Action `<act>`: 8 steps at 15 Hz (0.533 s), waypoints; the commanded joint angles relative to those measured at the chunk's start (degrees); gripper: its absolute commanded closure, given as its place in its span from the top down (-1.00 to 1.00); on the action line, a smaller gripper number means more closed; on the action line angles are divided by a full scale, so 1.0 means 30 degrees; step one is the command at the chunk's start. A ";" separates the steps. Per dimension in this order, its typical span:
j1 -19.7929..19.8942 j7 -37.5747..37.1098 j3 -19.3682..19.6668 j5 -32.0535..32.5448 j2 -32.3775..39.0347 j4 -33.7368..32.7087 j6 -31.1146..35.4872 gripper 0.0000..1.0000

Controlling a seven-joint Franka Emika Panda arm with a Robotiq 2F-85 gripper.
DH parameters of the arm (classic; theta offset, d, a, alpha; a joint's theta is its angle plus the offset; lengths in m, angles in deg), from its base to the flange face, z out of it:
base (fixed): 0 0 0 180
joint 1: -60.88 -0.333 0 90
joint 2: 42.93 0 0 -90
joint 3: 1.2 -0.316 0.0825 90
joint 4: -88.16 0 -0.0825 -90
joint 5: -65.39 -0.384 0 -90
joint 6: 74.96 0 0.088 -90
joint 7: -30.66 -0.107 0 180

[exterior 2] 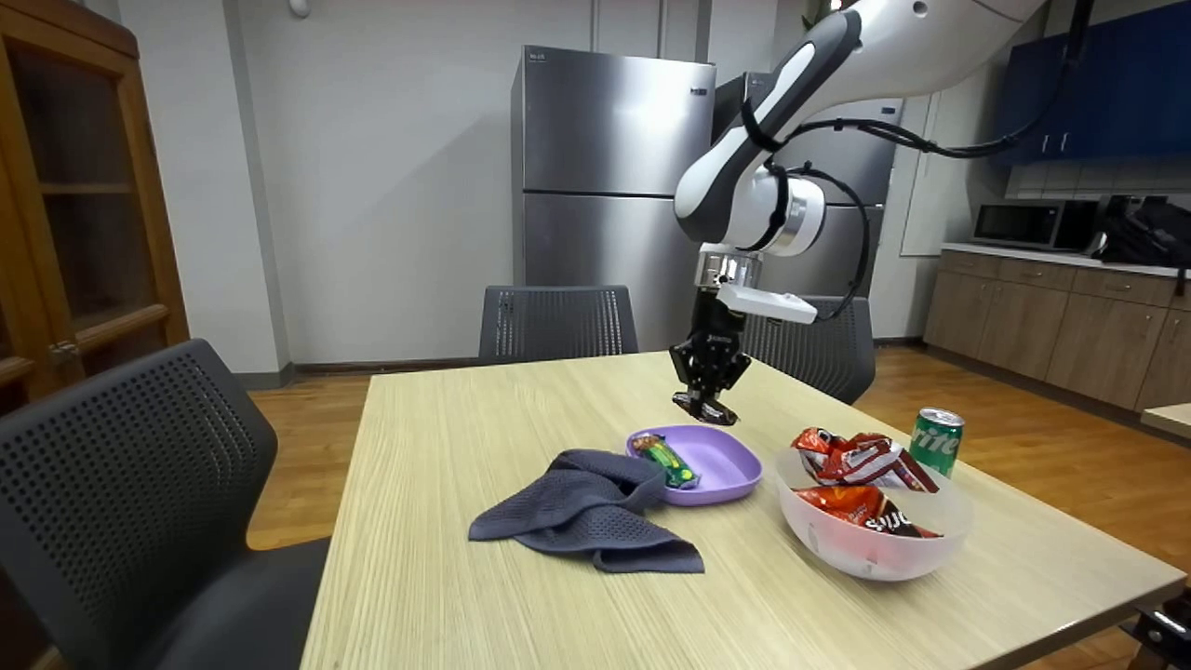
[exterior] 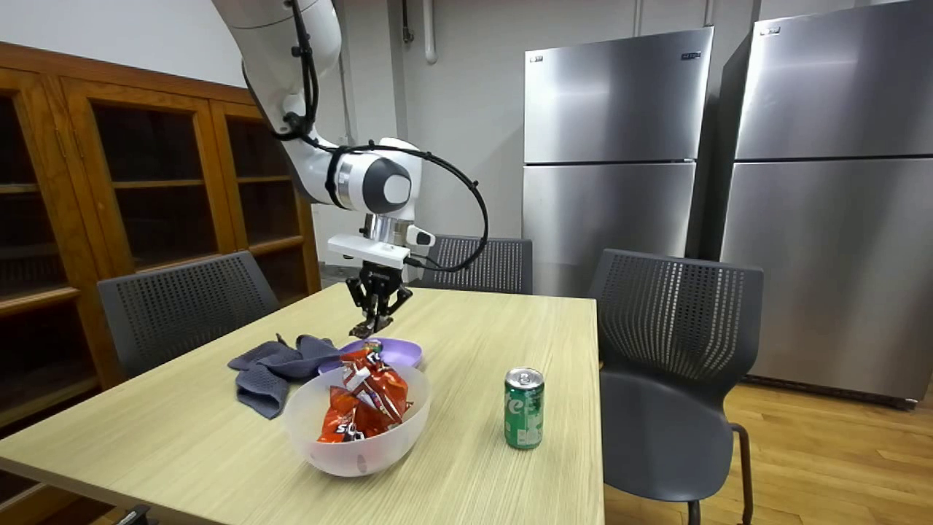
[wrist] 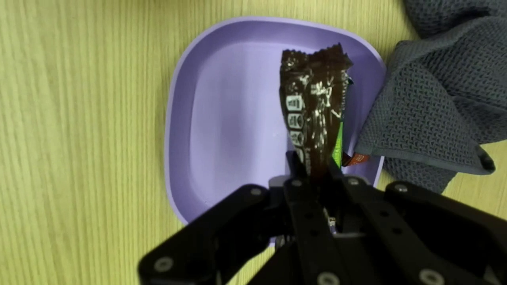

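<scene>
Gripper (wrist: pixel 313 163): is pinching the brown bar (wrist: pixel 313 99).
Bar's place: is hanging over the purple plate (wrist: pixel 233 130), nearer the edge by the towel (wrist: pixel 427 103).
Bar's long side: is running along that edge.

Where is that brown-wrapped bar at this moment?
In the wrist view, the brown-wrapped bar is right of the picture's centre, pinched in the gripper above the purple plate, with the gray towel farther right.
</scene>
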 commanded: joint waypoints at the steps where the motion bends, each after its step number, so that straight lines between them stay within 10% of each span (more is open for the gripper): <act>1: -0.0446 -0.0703 0.0150 0.0363 0.0495 -0.0540 0.0106 -0.93; 8: -0.0752 -0.0781 0.0176 0.0533 0.1217 -0.0558 0.0273 -0.93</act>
